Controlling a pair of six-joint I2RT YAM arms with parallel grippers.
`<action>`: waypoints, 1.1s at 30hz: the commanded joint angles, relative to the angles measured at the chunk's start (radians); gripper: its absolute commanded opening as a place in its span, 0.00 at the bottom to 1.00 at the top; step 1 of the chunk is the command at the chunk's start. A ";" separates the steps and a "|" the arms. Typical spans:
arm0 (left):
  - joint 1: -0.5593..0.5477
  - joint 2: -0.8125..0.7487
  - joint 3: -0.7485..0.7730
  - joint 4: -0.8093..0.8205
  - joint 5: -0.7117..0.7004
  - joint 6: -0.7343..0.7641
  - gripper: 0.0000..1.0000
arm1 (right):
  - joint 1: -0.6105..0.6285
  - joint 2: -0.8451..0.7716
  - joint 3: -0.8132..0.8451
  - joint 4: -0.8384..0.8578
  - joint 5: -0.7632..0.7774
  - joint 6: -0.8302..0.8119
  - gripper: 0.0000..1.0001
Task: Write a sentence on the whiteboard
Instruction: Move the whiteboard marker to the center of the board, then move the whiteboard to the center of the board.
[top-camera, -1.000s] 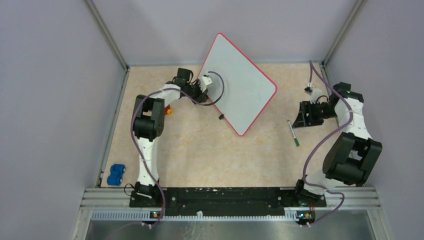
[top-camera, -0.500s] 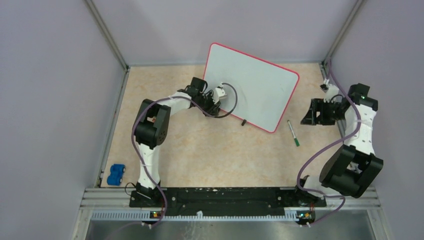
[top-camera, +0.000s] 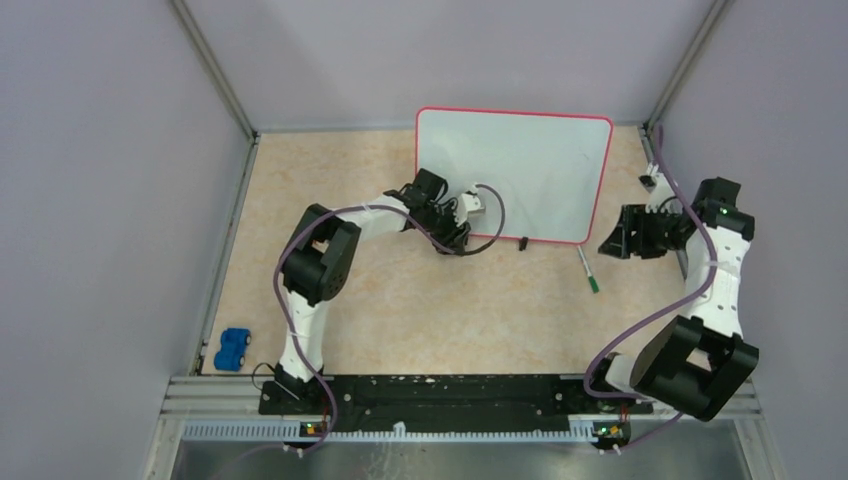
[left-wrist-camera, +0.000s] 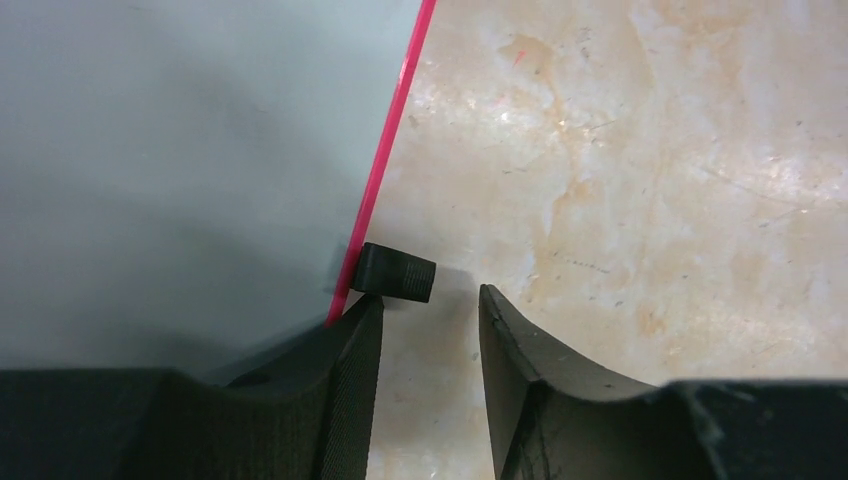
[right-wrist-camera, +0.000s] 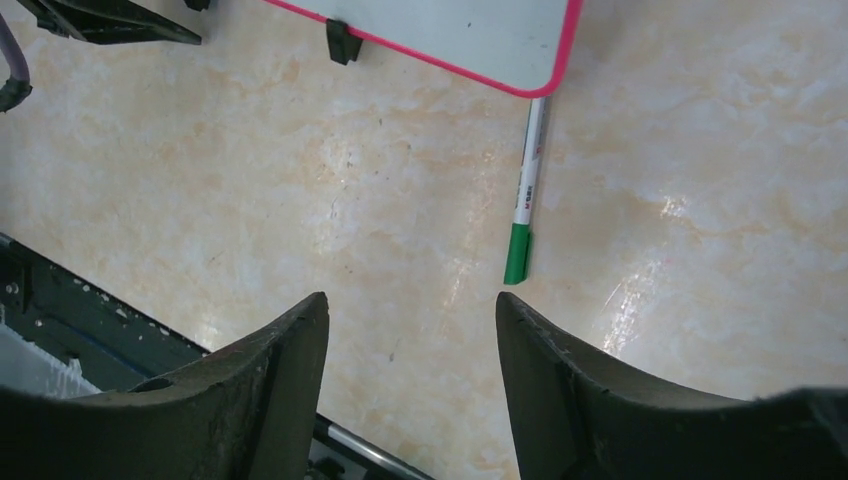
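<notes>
The whiteboard (top-camera: 530, 170) lies flat at the back of the table, white with a thin red rim, square to the back wall. No green lettering of the sentence shows on it. My left gripper (top-camera: 452, 235) is open at the board's near left edge. In the left wrist view (left-wrist-camera: 430, 300) its left finger (left-wrist-camera: 345, 390) touches the red rim (left-wrist-camera: 385, 170) beside a black foot (left-wrist-camera: 396, 273), and bare table shows between the jaws. My right gripper (top-camera: 612, 243) is open and empty above the table (right-wrist-camera: 411, 298). A green-capped marker (top-camera: 588, 268) lies by the board's near right corner (right-wrist-camera: 523, 200).
A blue toy car (top-camera: 232, 349) sits at the near left of the table. Grey walls and metal posts close in the left, back and right. The black base rail (top-camera: 450, 390) runs along the near edge. A second black foot (top-camera: 522, 243) sticks out from the board's near edge.
The whiteboard has turned anticlockwise and slid right until square with the back wall. My left gripper moved right along with its edge. My right gripper rose slightly.
</notes>
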 joint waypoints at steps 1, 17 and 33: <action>-0.026 -0.052 -0.002 0.050 0.070 -0.063 0.48 | 0.018 -0.045 -0.046 0.050 -0.034 -0.002 0.59; 0.002 -0.422 -0.228 -0.107 0.168 -0.146 0.63 | 0.439 -0.178 -0.330 0.552 0.289 0.342 0.55; 0.247 -0.741 -0.372 0.075 0.292 -0.410 0.66 | 0.733 -0.066 -0.489 0.920 0.642 0.608 0.47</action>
